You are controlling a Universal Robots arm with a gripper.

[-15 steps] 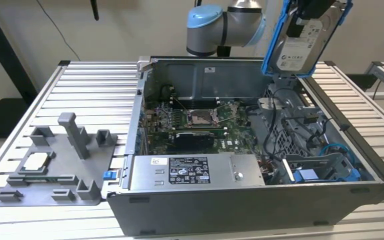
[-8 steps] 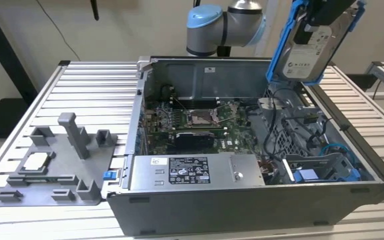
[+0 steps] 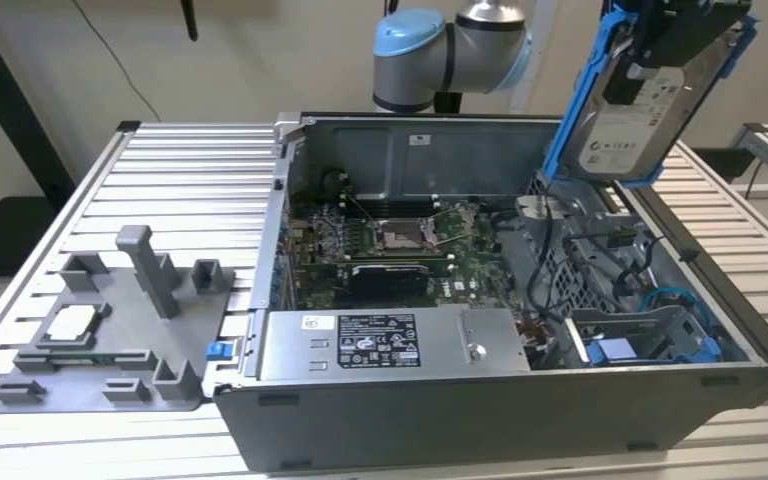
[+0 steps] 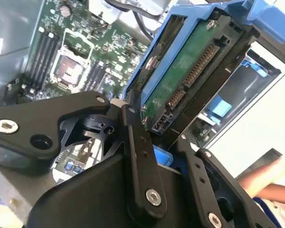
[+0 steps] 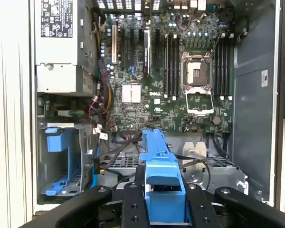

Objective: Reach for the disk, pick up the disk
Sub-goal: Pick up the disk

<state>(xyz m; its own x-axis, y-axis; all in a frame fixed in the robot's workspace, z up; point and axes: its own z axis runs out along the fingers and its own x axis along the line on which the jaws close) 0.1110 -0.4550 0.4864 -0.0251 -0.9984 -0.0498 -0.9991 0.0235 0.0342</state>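
Blue-framed flat disk [image 3: 644, 95] | clamped in black gripper [image 5: 164, 202] | above open case [image 3: 491, 400]

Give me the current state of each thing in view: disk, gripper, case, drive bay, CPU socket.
disk: lifted above the case, held tilted, blue frame around it
gripper: shut on the disk's blue frame
computer case: side panel off, interior exposed
blue drive bay: empty, inside the case
CPU socket: no cooler over it
grey fixture tray: on the table beside the case, holding a small square chip
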